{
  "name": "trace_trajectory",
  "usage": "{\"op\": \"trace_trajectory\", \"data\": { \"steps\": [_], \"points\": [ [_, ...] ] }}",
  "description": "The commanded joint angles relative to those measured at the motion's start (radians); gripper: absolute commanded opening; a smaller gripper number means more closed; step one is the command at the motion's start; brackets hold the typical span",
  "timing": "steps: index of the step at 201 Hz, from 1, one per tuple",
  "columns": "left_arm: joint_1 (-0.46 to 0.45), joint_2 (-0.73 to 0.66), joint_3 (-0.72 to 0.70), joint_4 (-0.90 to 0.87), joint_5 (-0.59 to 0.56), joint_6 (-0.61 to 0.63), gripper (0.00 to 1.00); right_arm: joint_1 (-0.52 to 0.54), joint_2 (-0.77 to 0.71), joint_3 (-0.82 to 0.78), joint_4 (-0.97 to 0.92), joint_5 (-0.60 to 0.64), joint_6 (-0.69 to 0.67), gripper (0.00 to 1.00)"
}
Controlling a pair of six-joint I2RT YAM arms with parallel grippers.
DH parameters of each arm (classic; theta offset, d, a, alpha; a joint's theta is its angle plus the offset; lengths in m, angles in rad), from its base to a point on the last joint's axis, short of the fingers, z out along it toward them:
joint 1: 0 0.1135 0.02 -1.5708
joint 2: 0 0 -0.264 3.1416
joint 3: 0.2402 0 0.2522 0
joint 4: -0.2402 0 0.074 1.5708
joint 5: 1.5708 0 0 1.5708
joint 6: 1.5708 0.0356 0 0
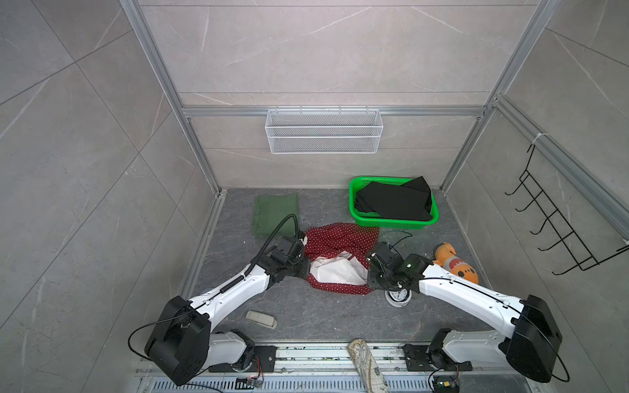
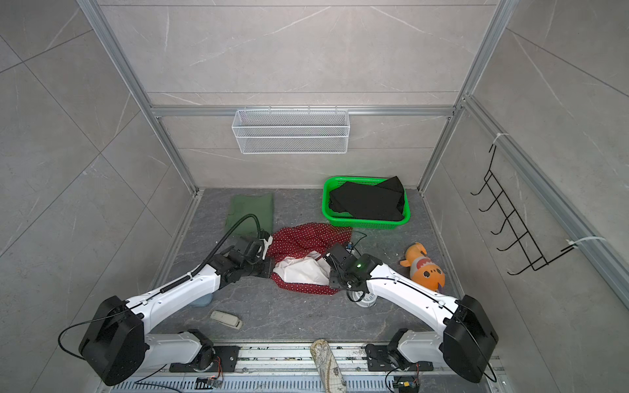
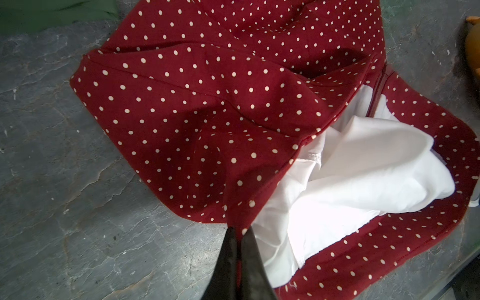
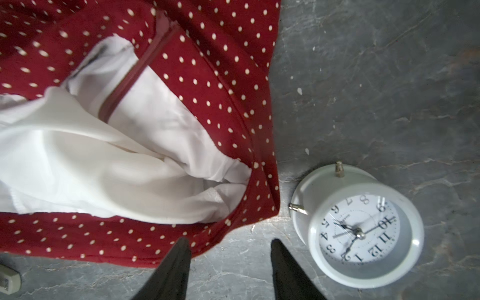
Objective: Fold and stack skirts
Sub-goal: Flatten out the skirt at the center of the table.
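Observation:
The red polka-dot skirt (image 1: 340,238) lies crumpled mid-floor, its white lining (image 1: 337,270) turned out toward the front. My left gripper (image 3: 240,230) is shut on a pinch of its red edge at the left side. At the skirt's right corner my right gripper (image 4: 230,241) is open and holds nothing. One of its fingertips (image 4: 183,242) is over the hem and the other is over bare floor. A folded olive green skirt (image 1: 275,214) lies flat at the back left. The black skirt (image 1: 391,200) is heaped in a green basket (image 1: 394,223).
A white alarm clock (image 4: 358,228) lies right beside the right gripper. An orange plush fish (image 1: 456,263) is at the right wall. A beige remote-like thing (image 1: 261,319) and a patterned cloth roll (image 1: 367,364) lie near the front. A wire shelf (image 1: 323,131) hangs on the back wall.

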Motion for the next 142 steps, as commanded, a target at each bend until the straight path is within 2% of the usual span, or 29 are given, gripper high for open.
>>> {"op": "trace_trajectory", "data": {
  "steps": [1,70,126,142],
  "points": [
    [-0.007,0.001,-0.012,0.035,0.011,0.012,0.00,0.007,0.016,0.032,0.006,0.042,0.023,0.53],
    [-0.014,0.007,-0.017,0.043,0.010,0.008,0.00,0.019,0.092,-0.017,0.035,0.002,0.062,0.51],
    [-0.015,0.009,-0.017,0.043,0.004,0.009,0.00,0.031,0.086,-0.045,0.021,0.021,0.082,0.43],
    [-0.015,0.007,-0.015,0.041,0.000,0.008,0.00,0.032,0.081,-0.051,0.020,0.022,0.084,0.37]
  ]
}}
